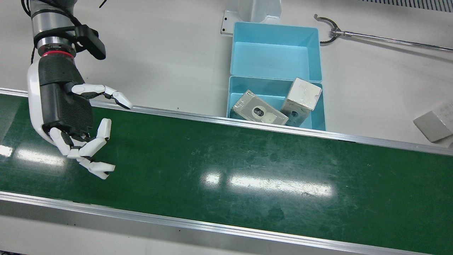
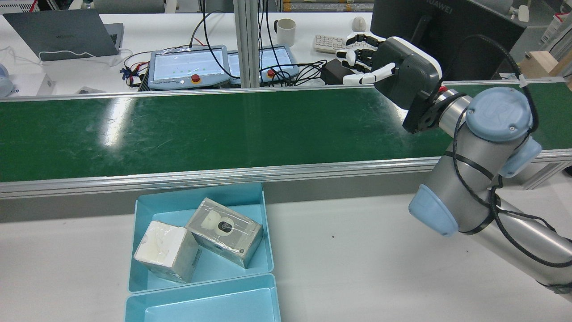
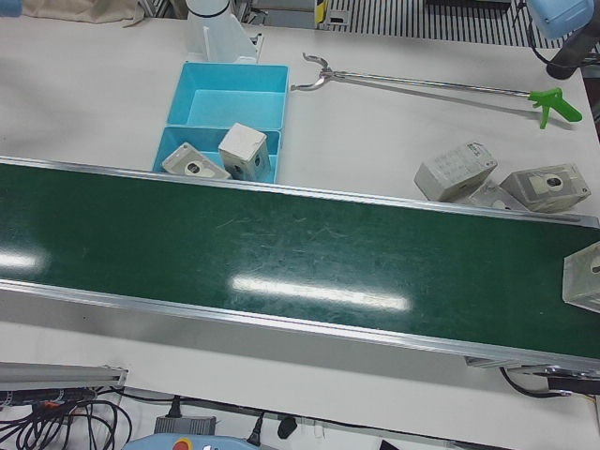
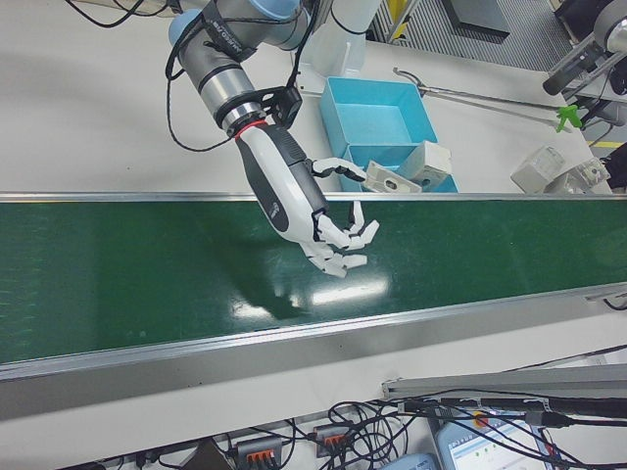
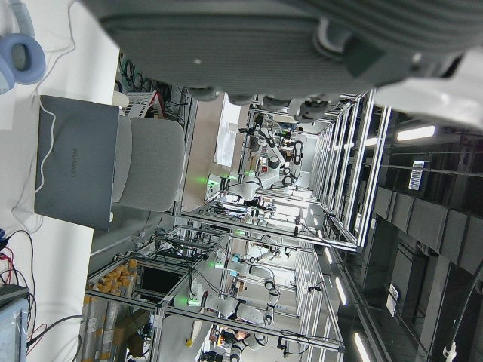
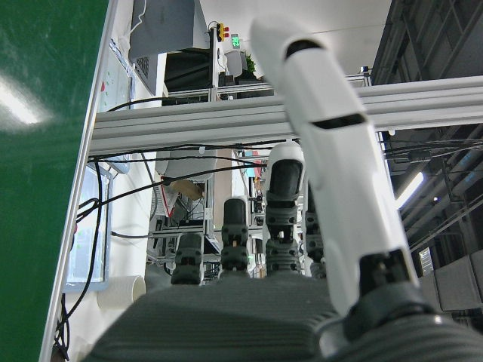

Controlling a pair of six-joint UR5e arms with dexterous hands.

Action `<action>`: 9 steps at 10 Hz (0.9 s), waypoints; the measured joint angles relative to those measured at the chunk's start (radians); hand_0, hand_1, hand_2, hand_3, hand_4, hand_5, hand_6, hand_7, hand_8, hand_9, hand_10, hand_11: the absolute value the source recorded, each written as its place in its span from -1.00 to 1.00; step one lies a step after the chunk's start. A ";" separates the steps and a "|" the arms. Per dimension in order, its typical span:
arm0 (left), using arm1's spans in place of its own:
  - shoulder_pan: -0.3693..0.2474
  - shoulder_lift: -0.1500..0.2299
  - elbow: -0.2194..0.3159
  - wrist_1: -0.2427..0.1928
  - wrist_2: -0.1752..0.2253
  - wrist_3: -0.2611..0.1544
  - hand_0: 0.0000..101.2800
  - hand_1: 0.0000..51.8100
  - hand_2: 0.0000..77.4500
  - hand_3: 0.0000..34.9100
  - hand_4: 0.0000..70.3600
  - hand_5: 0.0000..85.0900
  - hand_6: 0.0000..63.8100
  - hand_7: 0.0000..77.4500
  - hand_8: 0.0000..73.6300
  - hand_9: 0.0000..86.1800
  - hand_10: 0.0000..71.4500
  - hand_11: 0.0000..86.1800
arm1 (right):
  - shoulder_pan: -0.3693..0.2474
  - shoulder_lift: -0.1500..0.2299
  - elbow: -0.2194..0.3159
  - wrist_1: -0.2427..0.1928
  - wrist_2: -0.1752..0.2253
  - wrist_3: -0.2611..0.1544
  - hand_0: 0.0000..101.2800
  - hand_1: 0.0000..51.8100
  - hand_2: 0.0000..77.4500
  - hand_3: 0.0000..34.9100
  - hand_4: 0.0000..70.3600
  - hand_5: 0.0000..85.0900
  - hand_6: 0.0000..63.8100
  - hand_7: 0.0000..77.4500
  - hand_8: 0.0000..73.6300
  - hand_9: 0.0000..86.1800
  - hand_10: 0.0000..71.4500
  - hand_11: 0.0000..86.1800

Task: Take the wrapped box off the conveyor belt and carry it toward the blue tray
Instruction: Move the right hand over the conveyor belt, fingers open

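A wrapped box [image 3: 583, 277] lies on the green conveyor belt [image 1: 247, 170] at the far right edge of the left-front view, partly cut off. My right hand [image 1: 67, 109] hovers over the belt's other end, partly closed and empty, fingers curled; it also shows in the rear view [image 2: 393, 71] and the right-front view [image 4: 304, 201]. The blue tray [image 1: 276, 25] stands beside the belt on the robot's side and holds two wrapped boxes [image 1: 260, 109] [image 1: 302, 95] in its near compartment. The left hand view shows only my left hand's palm [image 5: 302, 38]; its fingers are hidden.
A metal grabber tool [image 1: 371, 37] lies on the white table past the tray. Loose wrapped boxes [image 3: 457, 169] [image 3: 546, 186] lie on the table beside the belt. Laptops, pendants and cables sit beyond the belt's far rail [image 2: 178, 67].
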 joint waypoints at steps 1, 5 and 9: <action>0.000 0.000 0.000 0.000 0.000 0.000 -1.00 -1.00 -0.99 -1.00 -1.00 -0.97 -1.00 -0.99 -1.00 -1.00 -1.00 -1.00 | 0.024 0.000 -0.025 0.031 -0.022 0.002 0.15 0.12 -0.25 -0.78 -0.35 0.26 0.50 0.52 -0.48 -0.11 -0.94 -0.24; 0.000 0.000 0.000 0.000 0.000 0.000 -1.00 -1.00 -0.99 -1.00 -1.00 -0.97 -1.00 -0.99 -1.00 -1.00 -1.00 -1.00 | 0.068 0.000 -0.040 0.094 -0.061 0.020 -0.07 -0.47 -0.66 -0.20 -0.61 -0.28 -0.81 -0.37 -1.00 -0.84 -1.00 -0.97; 0.000 0.000 0.000 0.000 0.000 0.000 -1.00 -1.00 -0.99 -1.00 -1.00 -0.97 -1.00 -0.99 -1.00 -1.00 -1.00 -1.00 | 0.074 -0.028 0.033 0.086 -0.066 0.029 -0.02 -0.39 -0.58 -0.11 -0.53 -0.24 -0.78 -0.35 -1.00 -0.85 -1.00 -0.97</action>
